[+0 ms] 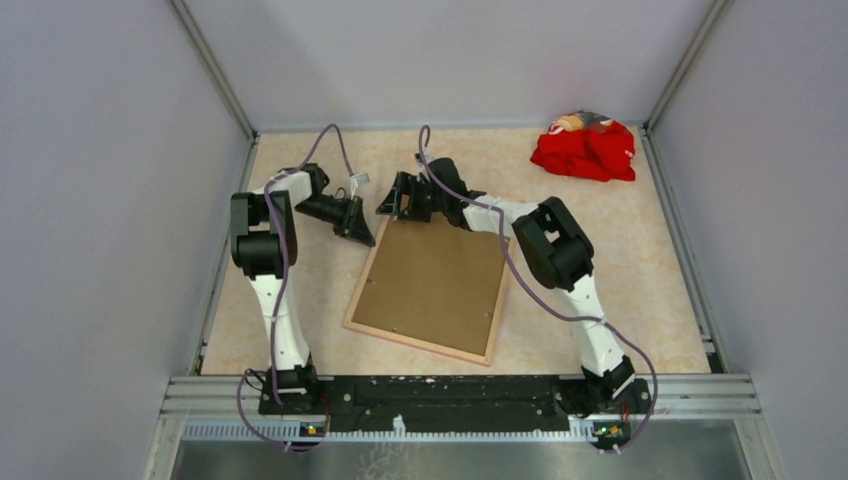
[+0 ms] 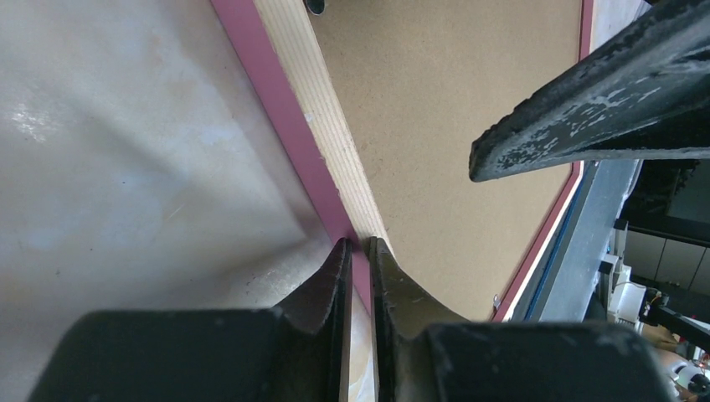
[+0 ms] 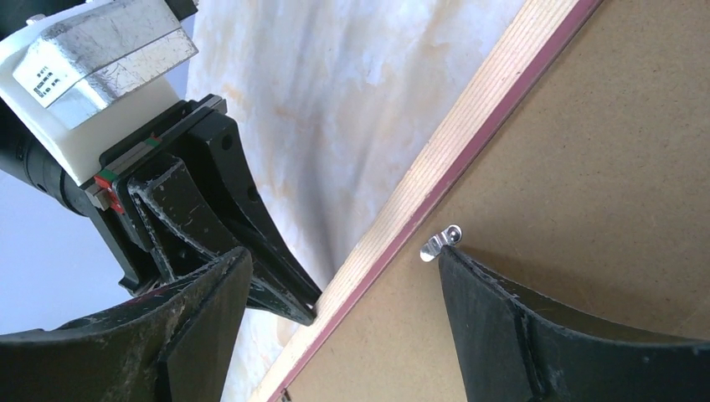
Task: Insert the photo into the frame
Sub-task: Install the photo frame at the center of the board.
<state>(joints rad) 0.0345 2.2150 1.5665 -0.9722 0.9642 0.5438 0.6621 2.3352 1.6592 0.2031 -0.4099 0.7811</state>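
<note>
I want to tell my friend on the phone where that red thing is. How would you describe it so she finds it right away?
Find the pale marbled table and go to its far right corner. There lies the crumpled red cloth. It is the only bright, bunched-up thing there; the frame in the middle is flat and brown-backed.

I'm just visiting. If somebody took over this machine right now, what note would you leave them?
Left gripper: shut on the frame at its left edge.
Right gripper: open, straddling the left edge beside a metal clip.
Frame lies face down on the table, brown backing board in it.
Photo: not in view, so insertion is not confirmed.
Left: open the back, insert the photo.
</note>
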